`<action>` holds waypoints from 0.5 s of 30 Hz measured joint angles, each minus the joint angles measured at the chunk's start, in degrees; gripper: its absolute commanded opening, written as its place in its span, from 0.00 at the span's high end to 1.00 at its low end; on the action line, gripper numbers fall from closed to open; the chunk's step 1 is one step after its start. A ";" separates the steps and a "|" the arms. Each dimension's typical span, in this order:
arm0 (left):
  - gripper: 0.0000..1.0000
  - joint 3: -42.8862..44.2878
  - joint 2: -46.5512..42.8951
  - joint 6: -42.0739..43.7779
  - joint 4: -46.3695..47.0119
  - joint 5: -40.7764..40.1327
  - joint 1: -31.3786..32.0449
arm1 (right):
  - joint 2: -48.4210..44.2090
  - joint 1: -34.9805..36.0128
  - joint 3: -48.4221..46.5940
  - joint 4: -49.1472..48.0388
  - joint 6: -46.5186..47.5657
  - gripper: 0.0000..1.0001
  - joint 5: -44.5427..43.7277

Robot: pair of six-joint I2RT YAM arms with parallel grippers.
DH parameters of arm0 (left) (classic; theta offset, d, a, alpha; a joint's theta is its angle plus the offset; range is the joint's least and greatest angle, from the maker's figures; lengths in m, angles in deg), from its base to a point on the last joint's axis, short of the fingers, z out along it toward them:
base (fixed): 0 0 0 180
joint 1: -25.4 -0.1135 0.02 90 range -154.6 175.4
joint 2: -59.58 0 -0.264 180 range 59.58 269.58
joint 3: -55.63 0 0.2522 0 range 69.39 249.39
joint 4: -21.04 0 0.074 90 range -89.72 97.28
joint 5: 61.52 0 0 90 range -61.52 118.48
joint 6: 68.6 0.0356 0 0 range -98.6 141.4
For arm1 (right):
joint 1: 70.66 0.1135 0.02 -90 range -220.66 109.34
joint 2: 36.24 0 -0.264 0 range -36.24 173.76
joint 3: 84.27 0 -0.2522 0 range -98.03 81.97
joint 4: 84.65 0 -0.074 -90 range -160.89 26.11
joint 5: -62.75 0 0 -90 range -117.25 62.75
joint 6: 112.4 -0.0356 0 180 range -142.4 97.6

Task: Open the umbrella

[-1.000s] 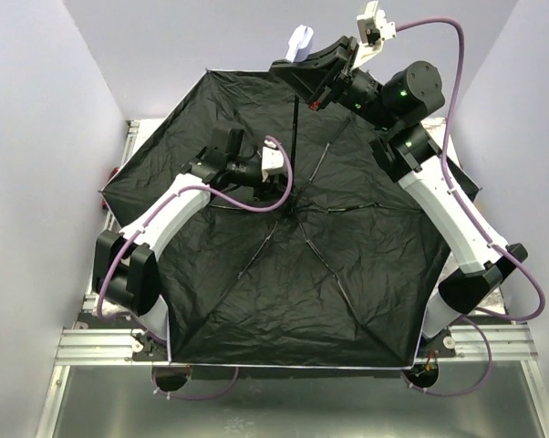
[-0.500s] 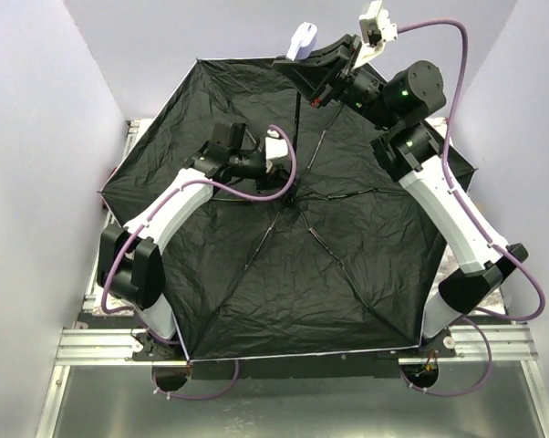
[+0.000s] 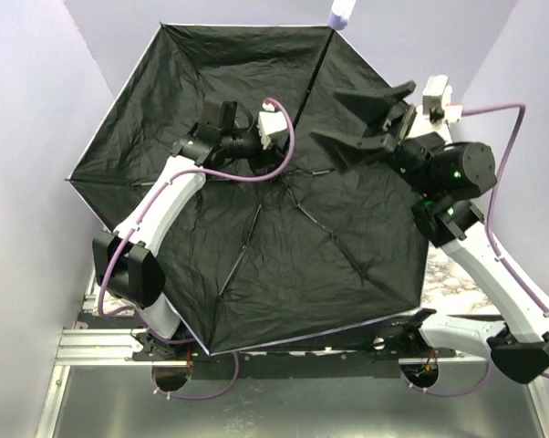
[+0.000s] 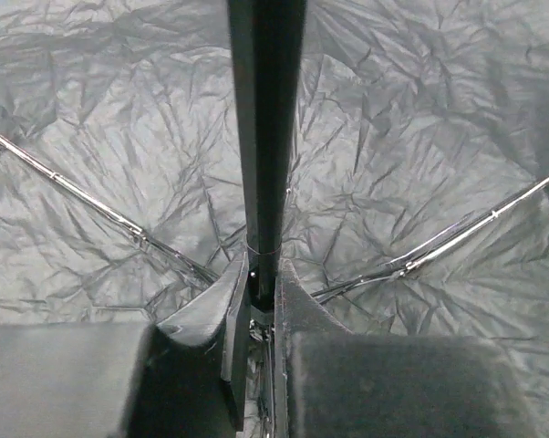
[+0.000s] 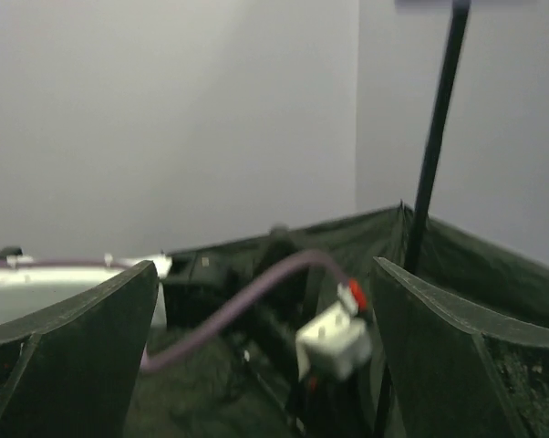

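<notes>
Top external: umbrella spreading fully open; left gripper jaws clamping shaft; right gripper jaws gaping apart beside it.

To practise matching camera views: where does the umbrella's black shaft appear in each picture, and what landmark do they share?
Top external: shaft slants from the top right toward the centre.
Left wrist: shaft stands vertical at centre, rising from the left tool.
Right wrist: shaft is a thin line at upper right.
Shared landmark: black lining.
</notes>
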 measured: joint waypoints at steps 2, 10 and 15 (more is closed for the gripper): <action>1.00 2.93 -0.13 -1.88 -0.26 -0.39 -0.57 | -3.50 0.20 5.14 1.42 1.42 0.00 -0.11; 1.00 10.03 -2.67 -3.13 -2.58 -3.04 -2.71 | -11.02 -2.45 17.11 17.66 4.24 0.00 -10.32; 1.00 11.02 -6.32 1.88 -4.00 -5.90 -2.78 | -12.17 -7.78 18.27 27.87 2.80 0.00 -13.70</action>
